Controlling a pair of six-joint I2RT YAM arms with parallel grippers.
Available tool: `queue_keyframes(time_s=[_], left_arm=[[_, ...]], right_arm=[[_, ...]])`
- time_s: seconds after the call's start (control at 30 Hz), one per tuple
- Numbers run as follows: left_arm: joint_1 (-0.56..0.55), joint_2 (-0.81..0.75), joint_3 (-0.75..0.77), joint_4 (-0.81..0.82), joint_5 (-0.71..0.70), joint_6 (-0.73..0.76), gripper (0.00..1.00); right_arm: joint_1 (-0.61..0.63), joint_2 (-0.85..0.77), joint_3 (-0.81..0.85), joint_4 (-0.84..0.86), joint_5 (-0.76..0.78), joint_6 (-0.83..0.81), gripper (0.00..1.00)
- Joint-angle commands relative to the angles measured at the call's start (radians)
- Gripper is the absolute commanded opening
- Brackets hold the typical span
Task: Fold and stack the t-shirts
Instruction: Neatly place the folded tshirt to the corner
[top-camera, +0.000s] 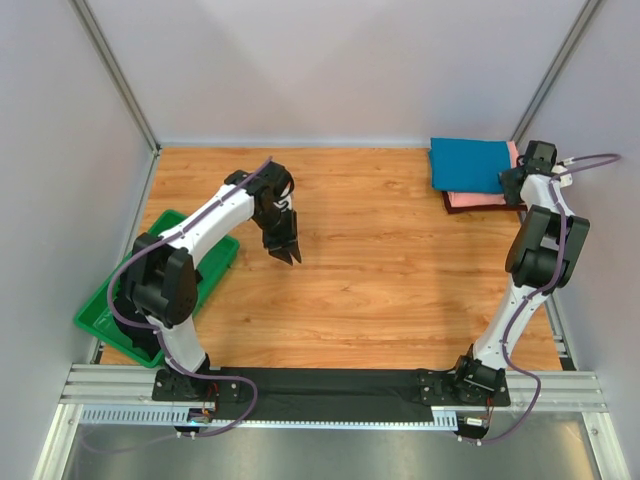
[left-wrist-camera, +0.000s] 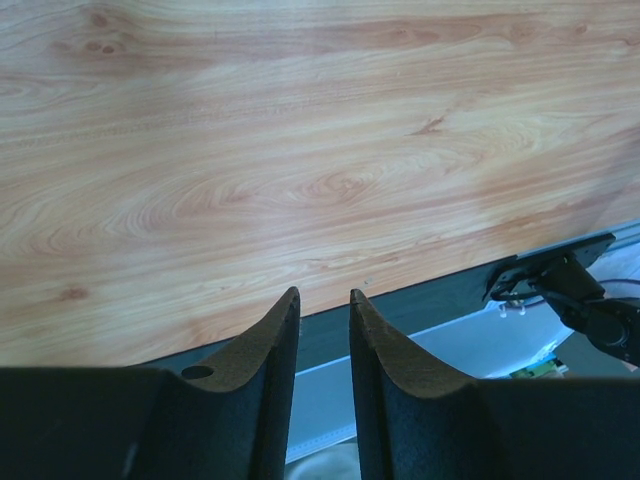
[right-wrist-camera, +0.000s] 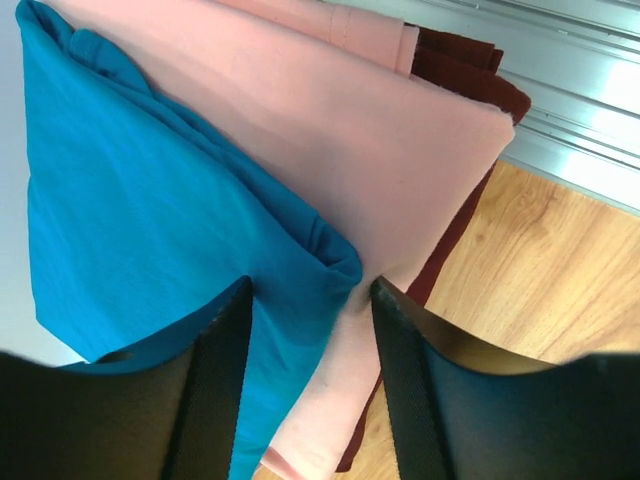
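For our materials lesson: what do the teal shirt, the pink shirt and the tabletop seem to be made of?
The teal shirt looks like soft matte knit cloth, probably cotton jersey: its folded edge rolls round. The pink shirt seems to be the same kind of matte cloth, smooth and limp. The tabletop is wood or wood-look laminate, slightly glossy: grain swirls and knots show.

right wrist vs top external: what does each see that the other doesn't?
Right wrist only: the teal shirt's folded corner sitting between the right gripper's fingers. Top external only: the left gripper over the bare table, and the green tray at the left edge. Both: teal shirt on pink shirt on maroon cloth, stacked at the far right corner.
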Motion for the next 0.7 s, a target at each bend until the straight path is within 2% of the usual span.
queue_keyframes(time_s=[0.0, 0.07, 0.17, 0.23, 0.37, 0.67], left_arm=[[-0.003, 0.006, 0.05, -0.017, -0.003, 0.027, 0.34], [-0.003, 0.012, 0.053, -0.014, 0.001, 0.027, 0.34], [-0.003, 0.02, 0.059, -0.012, 0.009, 0.027, 0.33], [-0.003, 0.023, 0.063, -0.014, 0.009, 0.031, 0.33], [-0.003, 0.027, 0.07, -0.017, 0.007, 0.033, 0.34], [-0.003, 0.035, 0.06, -0.009, 0.013, 0.03, 0.33]], right_arm=[[-0.014, -0.055, 0.019, 0.021, 0.04, 0.012, 0.54], [-0.014, -0.071, 0.03, -0.007, 0.045, 0.019, 0.59], [-0.014, -0.087, 0.024, -0.037, 0.062, 0.026, 0.61], [-0.016, -0.095, 0.018, -0.028, 0.057, 0.025, 0.59], [-0.027, -0.089, 0.039, -0.024, 0.025, 0.031, 0.47], [-0.027, -0.052, 0.059, -0.05, 0.017, 0.066, 0.47]])
